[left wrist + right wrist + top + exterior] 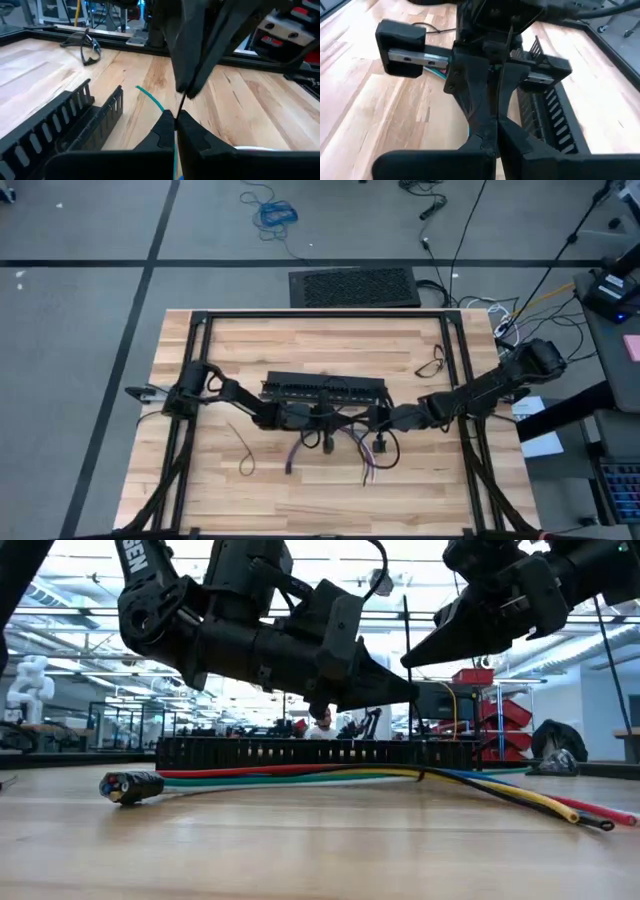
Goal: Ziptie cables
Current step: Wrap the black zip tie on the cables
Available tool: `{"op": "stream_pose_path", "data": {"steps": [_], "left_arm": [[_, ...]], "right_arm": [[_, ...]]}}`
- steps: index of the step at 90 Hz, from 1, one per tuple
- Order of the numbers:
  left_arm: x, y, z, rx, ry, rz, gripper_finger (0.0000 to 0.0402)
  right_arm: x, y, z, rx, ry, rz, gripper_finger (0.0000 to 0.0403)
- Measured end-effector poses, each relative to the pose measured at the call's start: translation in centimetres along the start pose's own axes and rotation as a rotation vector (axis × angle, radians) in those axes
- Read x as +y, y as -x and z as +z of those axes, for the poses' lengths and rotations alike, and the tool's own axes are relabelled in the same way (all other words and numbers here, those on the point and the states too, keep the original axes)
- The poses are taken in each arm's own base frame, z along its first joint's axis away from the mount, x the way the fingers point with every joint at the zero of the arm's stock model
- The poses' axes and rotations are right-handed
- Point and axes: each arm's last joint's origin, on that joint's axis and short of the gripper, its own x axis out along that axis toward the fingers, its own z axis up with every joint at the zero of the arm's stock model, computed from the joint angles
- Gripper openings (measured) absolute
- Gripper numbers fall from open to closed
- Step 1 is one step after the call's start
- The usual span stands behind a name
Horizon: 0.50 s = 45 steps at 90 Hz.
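Note:
The cables [300,776] are a bundle of red, green, yellow and dark wires lying on the table on the near side of the black slotted bar [325,389]. Their capped end [130,786] rests on the wood. Above the cables my left gripper [176,119] and my right gripper [496,131] meet tip to tip, both shut on one thin dark ziptie [180,104]. In the high view they are my left gripper [318,418] and my right gripper [368,420]. A loose ziptie [243,448] lies near left and a pair of glasses [432,363] far right. My left gripper pinches the thin ziptie strip [177,113] between its two fingertips, coming level from the table's left. The strip runs on straight to the other gripper, clear of the table. My right gripper pinches the same strip [184,95] at its fingertips [192,85], slanting down from the table's right. The short piece between the two grippers looks straight.
A green wire end [150,97] curls up beside the bar's slotted wall [107,107]. A black metal frame [320,315] runs around the tabletop. Bare wood lies along the near edge.

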Motion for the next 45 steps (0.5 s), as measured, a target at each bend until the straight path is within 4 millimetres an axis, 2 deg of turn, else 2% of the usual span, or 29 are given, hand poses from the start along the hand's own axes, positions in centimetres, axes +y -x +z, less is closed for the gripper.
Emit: {"op": "stream_pose_path", "data": {"steps": [45], "left_arm": [[-0.29,0.13,-0.74,0.036,-0.012,0.049,0.0]], "right_arm": [[-0.33,0.34,0.46,-0.022,-0.021,-0.062,0.0]]}}
